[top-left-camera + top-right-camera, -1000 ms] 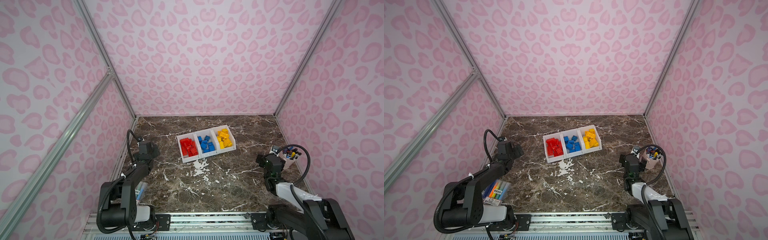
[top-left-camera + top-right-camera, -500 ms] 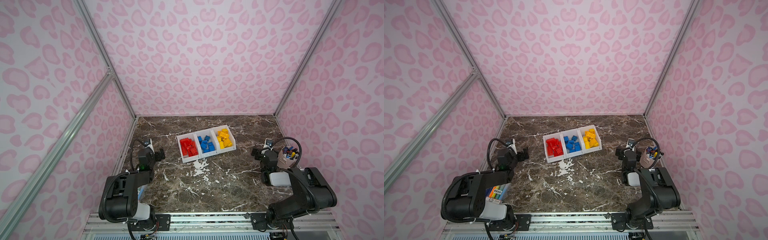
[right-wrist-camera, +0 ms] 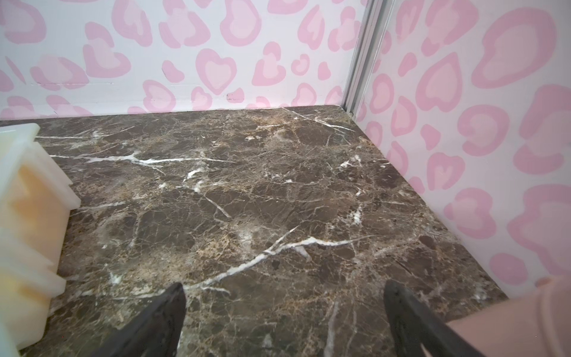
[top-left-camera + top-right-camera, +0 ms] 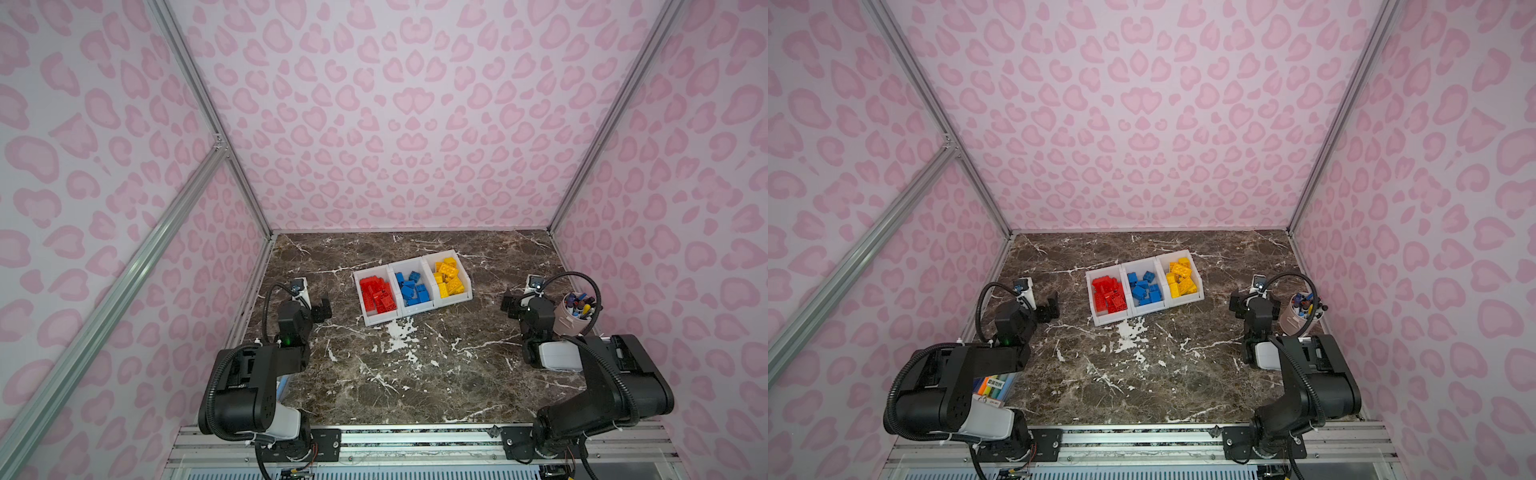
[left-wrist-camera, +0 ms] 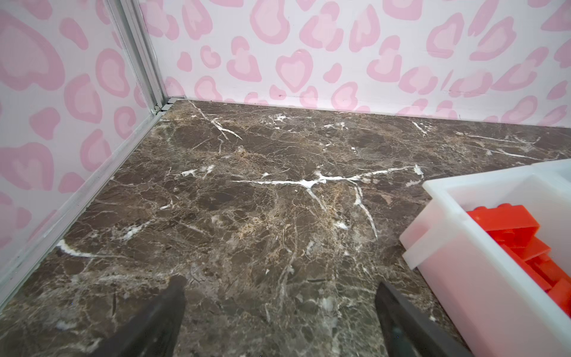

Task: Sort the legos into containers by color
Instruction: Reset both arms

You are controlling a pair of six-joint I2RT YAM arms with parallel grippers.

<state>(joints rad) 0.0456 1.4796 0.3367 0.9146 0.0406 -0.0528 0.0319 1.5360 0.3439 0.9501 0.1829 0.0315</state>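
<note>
Three white containers stand joined in a row at mid-table. Red legos fill the left one, blue legos the middle, yellow legos the right. My left gripper hovers low to the left of the red bin, open and empty. In the left wrist view the bin wall and red bricks show beside it. My right gripper is open and empty, to the right of the yellow bin.
A pinkish cup of pens stands close beside the right gripper, near the right wall. A pack of coloured markers lies under the left arm. Patterned walls enclose the marble table on three sides.
Both arms have folded back, their elbows rising near the front rail. The grippers stay open at the table's sides. The bricks have not moved.
</note>
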